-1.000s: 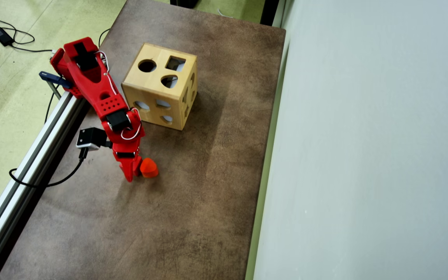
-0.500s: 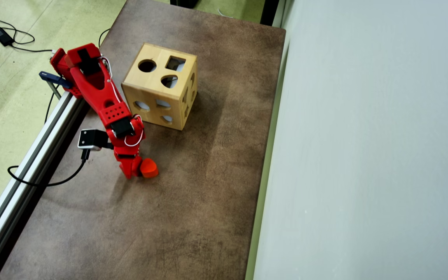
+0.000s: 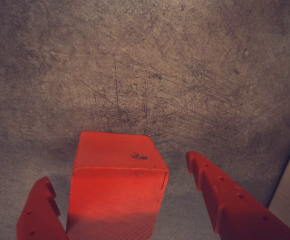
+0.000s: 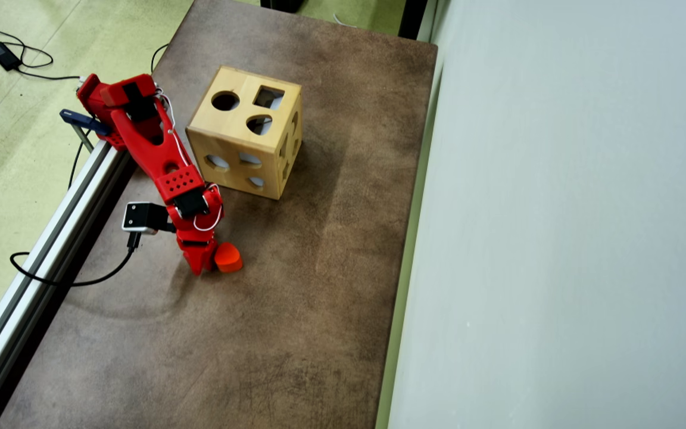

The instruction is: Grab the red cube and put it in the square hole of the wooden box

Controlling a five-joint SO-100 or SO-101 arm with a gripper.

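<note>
Wrist view: the cube (image 3: 116, 187) sits on the table (image 3: 149, 65) between the two fingers, low in the picture.
Cube: a red block with flat faces and a small dark mark on top; in the overhead view it looks orange-red, just right of the arm's tip.
Claw: the gripper (image 3: 121, 195) stands wide; the left finger (image 3: 39, 212) is just beside the cube, the right finger (image 3: 224, 197) stands apart from it.
Step in hand: closing on the cube, by the look of it.
Doing it well: centre the cube between the fingers, meet flat faces squarely, then close so it does not twist.
Neighbour: no other block lies near the gripper (image 4: 201, 265) in the overhead view.
Box: the box (image 4: 246, 132) stands farther off, its square hole (image 4: 268, 97) on the top face, beside a round hole (image 4: 225, 100).
</note>
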